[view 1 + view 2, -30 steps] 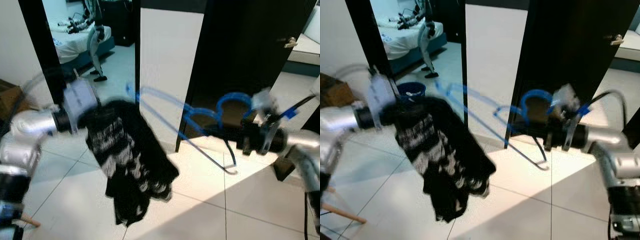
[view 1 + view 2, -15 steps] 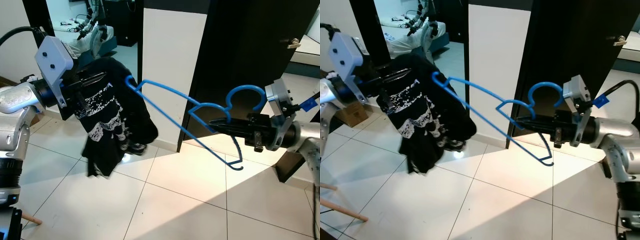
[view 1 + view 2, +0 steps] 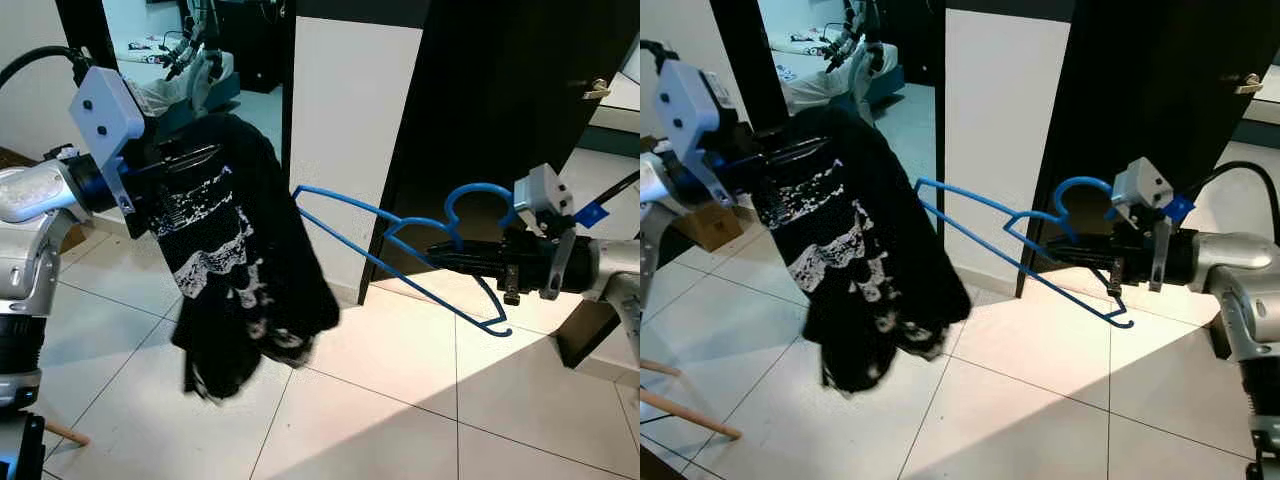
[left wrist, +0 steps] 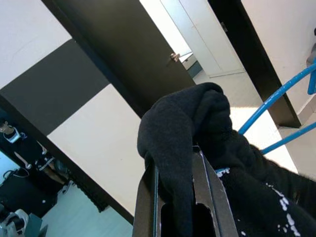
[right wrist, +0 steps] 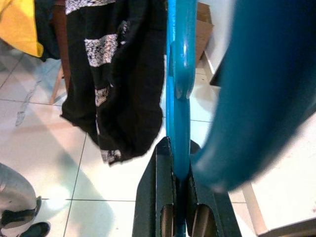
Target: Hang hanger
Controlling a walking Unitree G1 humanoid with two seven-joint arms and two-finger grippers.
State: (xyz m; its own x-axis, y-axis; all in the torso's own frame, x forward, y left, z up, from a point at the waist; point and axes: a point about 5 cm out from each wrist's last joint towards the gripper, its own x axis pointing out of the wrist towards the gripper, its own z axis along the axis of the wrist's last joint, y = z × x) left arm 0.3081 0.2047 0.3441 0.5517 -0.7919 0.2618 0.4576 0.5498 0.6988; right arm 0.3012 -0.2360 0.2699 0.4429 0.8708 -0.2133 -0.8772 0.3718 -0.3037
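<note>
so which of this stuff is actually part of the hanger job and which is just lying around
In the job:
- blue hanger, gripped in the right pincer
- black patterned garment, gripped in the left pincer

Just lying about:
- cardboard box on the floor
- wooden stick at the robot's left
- dark door
</note>
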